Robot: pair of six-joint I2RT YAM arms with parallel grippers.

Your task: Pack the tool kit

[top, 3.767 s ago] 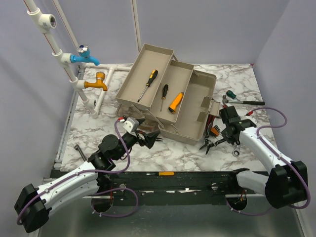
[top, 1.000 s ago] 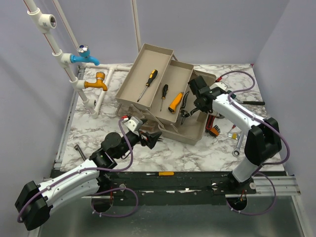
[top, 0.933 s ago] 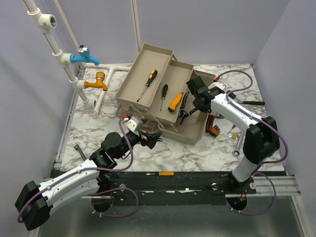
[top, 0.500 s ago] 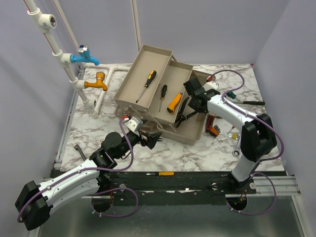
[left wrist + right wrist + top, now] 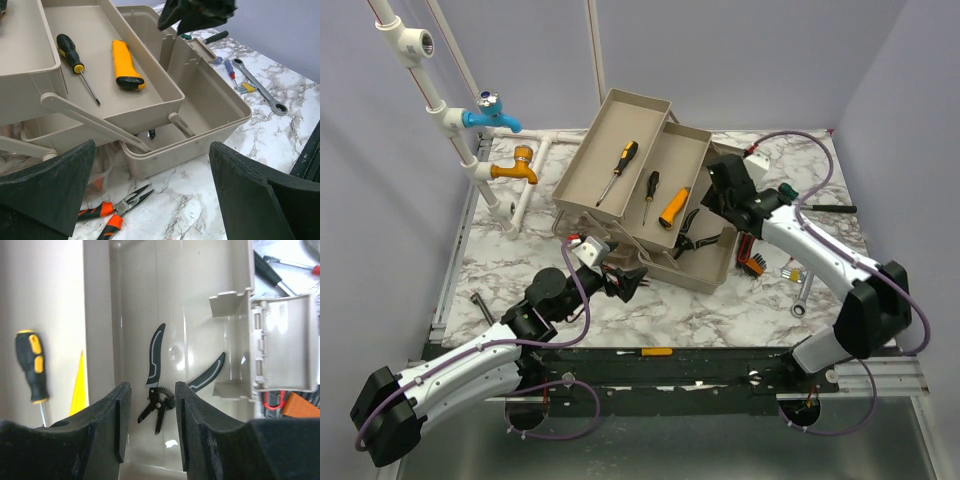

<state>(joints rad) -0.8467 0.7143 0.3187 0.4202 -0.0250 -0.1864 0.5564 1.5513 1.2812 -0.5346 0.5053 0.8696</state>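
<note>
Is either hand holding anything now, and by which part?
Nothing is held. Both the left hand and right hand are open; the black-handled spring pliers lie loose on the floor of the beige plastic toolbox under the right hand.

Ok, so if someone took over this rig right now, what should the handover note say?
Left hand: open, empty, hovering by the toolbox front.
Right hand: open above the toolbox's bottom compartment; black-handled pliers lie on its floor, not gripped.
Done: yellow-black screwdriver, small black screwdriver and orange tool in the fold-out trays.
Left: orange-handled pliers on the table before the box, wrench, hex keys, green-handled screwdriver to its right; then probably fold the trays shut.
</note>
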